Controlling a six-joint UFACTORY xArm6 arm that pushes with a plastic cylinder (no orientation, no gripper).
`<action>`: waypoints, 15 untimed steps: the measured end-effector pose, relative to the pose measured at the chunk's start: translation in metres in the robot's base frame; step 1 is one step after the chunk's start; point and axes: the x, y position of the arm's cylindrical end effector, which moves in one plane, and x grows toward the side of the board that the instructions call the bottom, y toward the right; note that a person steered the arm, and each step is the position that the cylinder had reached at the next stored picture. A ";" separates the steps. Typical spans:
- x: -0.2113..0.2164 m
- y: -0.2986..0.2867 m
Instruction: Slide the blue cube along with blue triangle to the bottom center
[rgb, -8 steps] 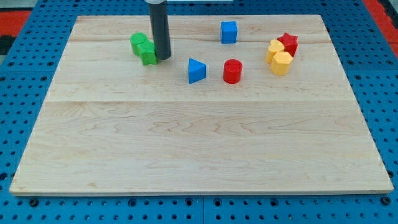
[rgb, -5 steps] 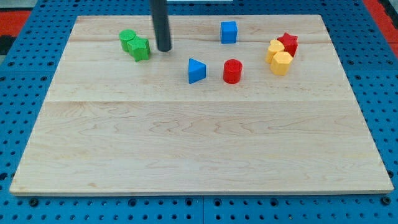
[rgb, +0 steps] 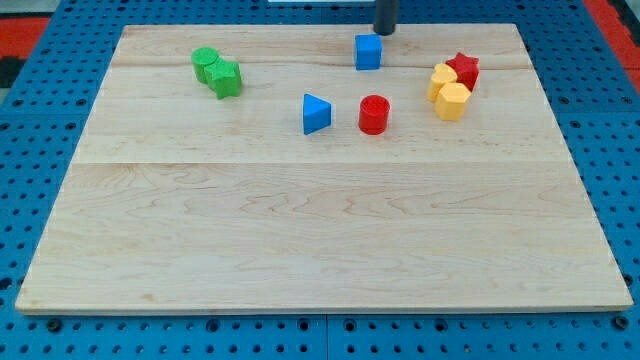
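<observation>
The blue cube (rgb: 368, 51) sits near the top of the wooden board (rgb: 320, 230), a little right of centre. The blue triangle (rgb: 316, 114) lies below and to the left of it. My tip (rgb: 385, 31) is at the view's top edge, just above and slightly right of the blue cube, close to it; contact cannot be told. Only the rod's lowest part shows.
A red cylinder (rgb: 373, 114) stands right of the blue triangle. Two green blocks (rgb: 217, 72) sit together at the upper left. Two yellow blocks (rgb: 448, 92) and a red star (rgb: 463, 69) cluster at the upper right.
My tip has moved from beside the green blocks at the upper left to the right and up, to above the blue cube. The green blocks were shifted left earlier and now rest.
</observation>
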 end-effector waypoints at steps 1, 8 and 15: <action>0.013 -0.033; 0.091 -0.060; 0.137 -0.089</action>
